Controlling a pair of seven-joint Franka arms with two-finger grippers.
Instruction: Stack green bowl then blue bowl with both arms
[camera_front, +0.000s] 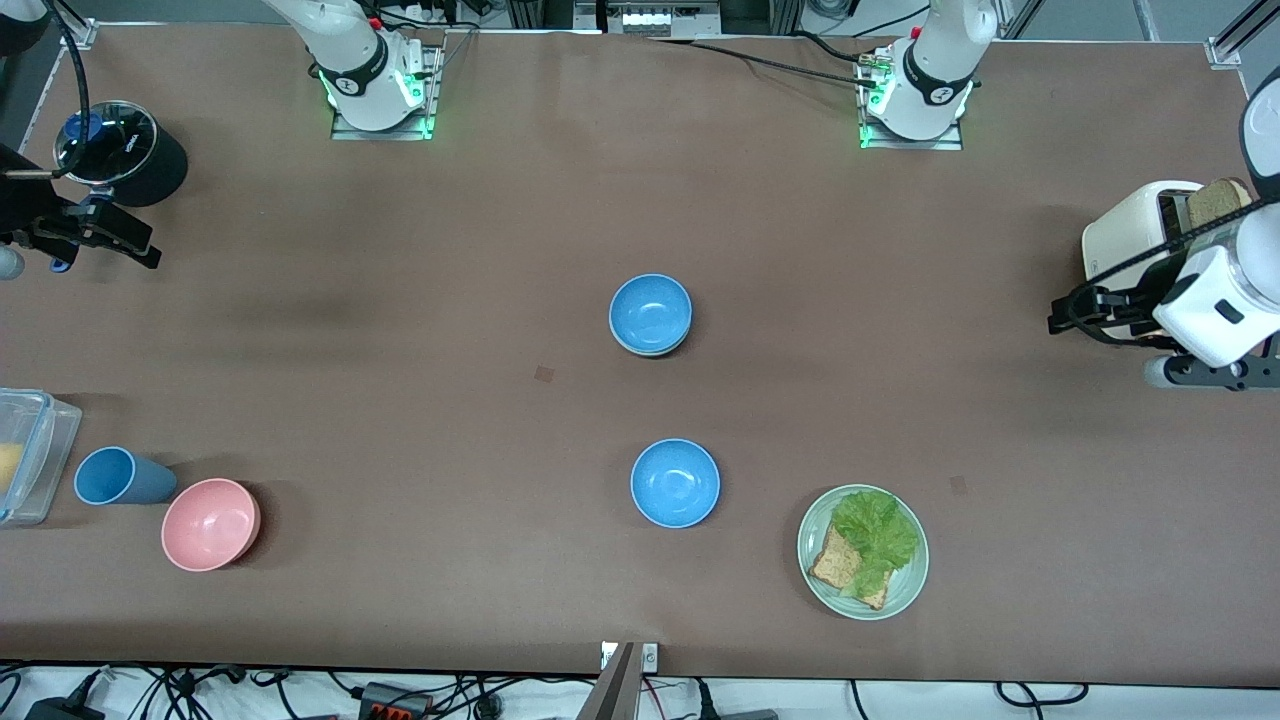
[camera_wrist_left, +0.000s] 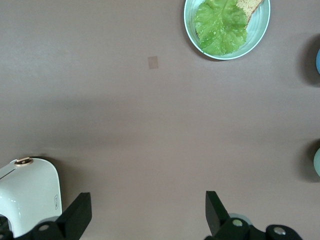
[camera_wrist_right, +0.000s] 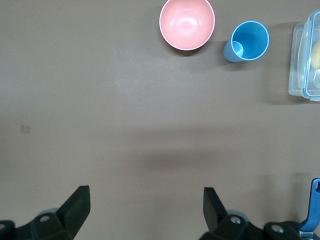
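One blue bowl sits in the middle of the table, nested in the green bowl, of which only a thin pale rim shows. The second blue bowl stands alone, nearer to the front camera. My left gripper hangs open and empty over the table at the left arm's end, beside the toaster; its wrist view shows it over bare table. My right gripper hangs open and empty at the right arm's end; its wrist view shows it over bare table.
A pale green plate with lettuce and toast lies near the lone blue bowl. A white toaster with bread stands at the left arm's end. A pink bowl, a blue cup, a clear container and a black lidded pot stand at the right arm's end.
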